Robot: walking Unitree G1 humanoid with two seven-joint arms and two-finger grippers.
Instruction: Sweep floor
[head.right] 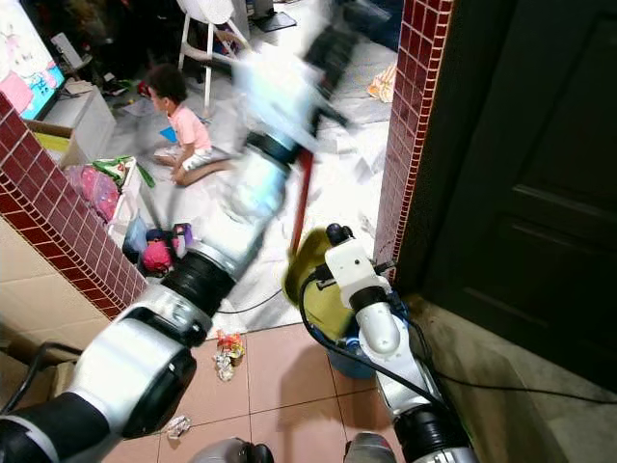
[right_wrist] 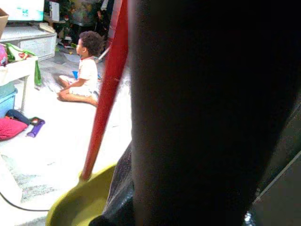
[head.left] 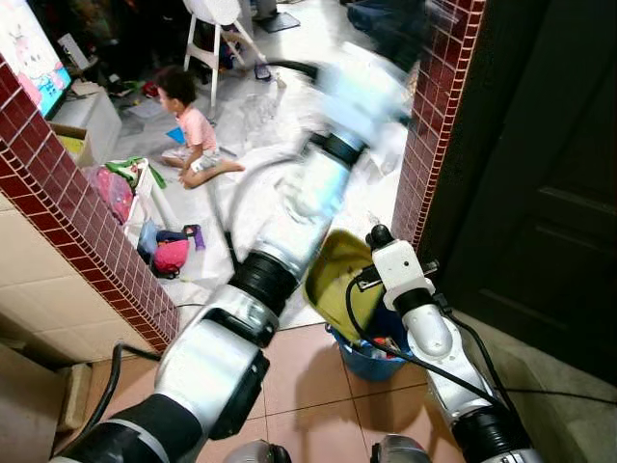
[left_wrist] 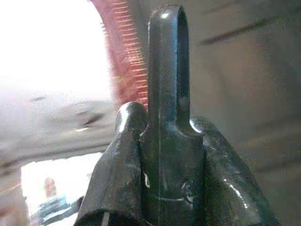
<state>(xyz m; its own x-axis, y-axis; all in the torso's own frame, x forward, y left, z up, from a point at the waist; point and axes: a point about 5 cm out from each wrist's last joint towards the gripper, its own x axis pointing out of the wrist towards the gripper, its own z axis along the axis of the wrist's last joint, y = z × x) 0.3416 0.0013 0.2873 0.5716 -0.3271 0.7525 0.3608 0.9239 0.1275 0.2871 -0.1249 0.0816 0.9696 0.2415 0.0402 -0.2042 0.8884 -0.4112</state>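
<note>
Tool: yellow-green plastic dustpan with long red handle, held up by its handle in the left gripper.
Left gripper: raised, blurred, fingers pressing together on a dark bar.
Right gripper: resting against dustpan bowl; finger state unclear.
Litter: crumpled wrappers on tan tiles, just beside dustpan.
Risk: swinging left arm carrying dustpan toward seated child beyond.

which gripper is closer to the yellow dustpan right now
Right. The right gripper sits right at the yellow dustpan, against its upper edge. The left gripper is raised well above and beyond it, blurred, up along the red handle.
</note>
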